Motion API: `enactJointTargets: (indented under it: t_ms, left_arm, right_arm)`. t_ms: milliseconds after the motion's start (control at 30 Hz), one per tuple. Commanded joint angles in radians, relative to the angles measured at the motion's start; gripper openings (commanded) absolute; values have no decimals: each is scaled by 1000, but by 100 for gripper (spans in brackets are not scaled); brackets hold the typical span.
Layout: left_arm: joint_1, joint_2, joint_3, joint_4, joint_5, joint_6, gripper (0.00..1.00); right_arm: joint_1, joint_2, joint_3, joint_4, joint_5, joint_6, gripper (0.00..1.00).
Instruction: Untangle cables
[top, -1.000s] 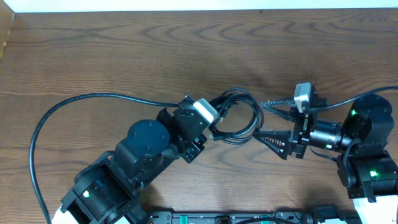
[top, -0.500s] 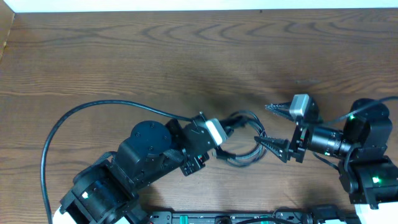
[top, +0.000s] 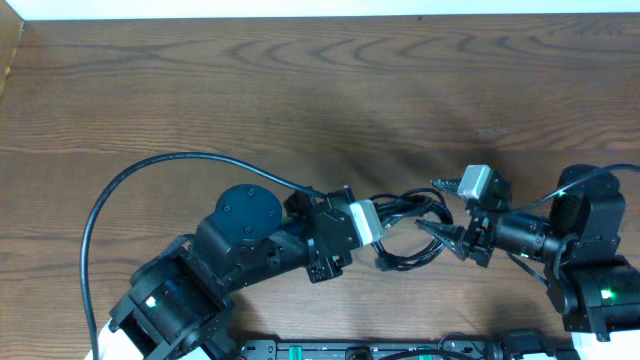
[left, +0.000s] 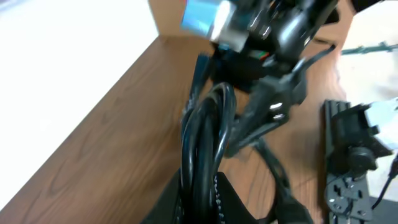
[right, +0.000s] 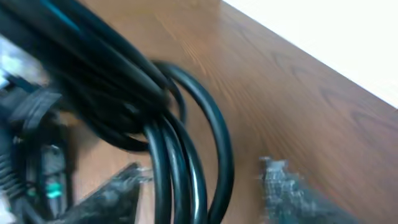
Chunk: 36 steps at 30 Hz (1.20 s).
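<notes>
The cables (top: 412, 238) are a bundle of glossy black loops held up in the air between the two arms near the table's front edge. My left gripper (top: 384, 232) is shut on one side of the bundle. In the left wrist view the cables (left: 208, 143) run straight up out of the pinched jaws of that gripper (left: 208, 202). My right gripper (top: 427, 206) straddles the loops' right side. In the right wrist view several strands (right: 186, 168) pass between that gripper's (right: 202, 186) fingers (right: 115, 190), with a gap left at the right one, so it is open.
The left arm's thick black supply cable (top: 130, 185) arcs over the left of the table. The robot's mounting rail runs along the front edge, also seen from overhead (top: 400, 350). The white wall (top: 320, 8) borders the far side of the wooden table (top: 300, 90).
The left gripper has dragged the cable bundle rightward and toward the front edge. The right gripper has followed toward the front, and its fingers have narrowed around the loops.
</notes>
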Motion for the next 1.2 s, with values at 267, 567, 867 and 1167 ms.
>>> enactJointTargets:
  t_ms: [267,567,867,1167]
  left_arm:
    - [-2,-16,11,102,-19,-190,8]
    - [-2,-46,11,200,-179,-456,8]
    - [-2,-72,11,202,-283,-538,7]
    - [-2,-72,11,79,-615,-748,8]
  right_arm:
    - [-3,-2,1,-27,170,-29,13]
    - [-2,-2,1,-63,193,-28,1]
    - [-3,-3,1,-67,83,-67,1]
    - [-3,-5,1,-66,-238,-224,1]
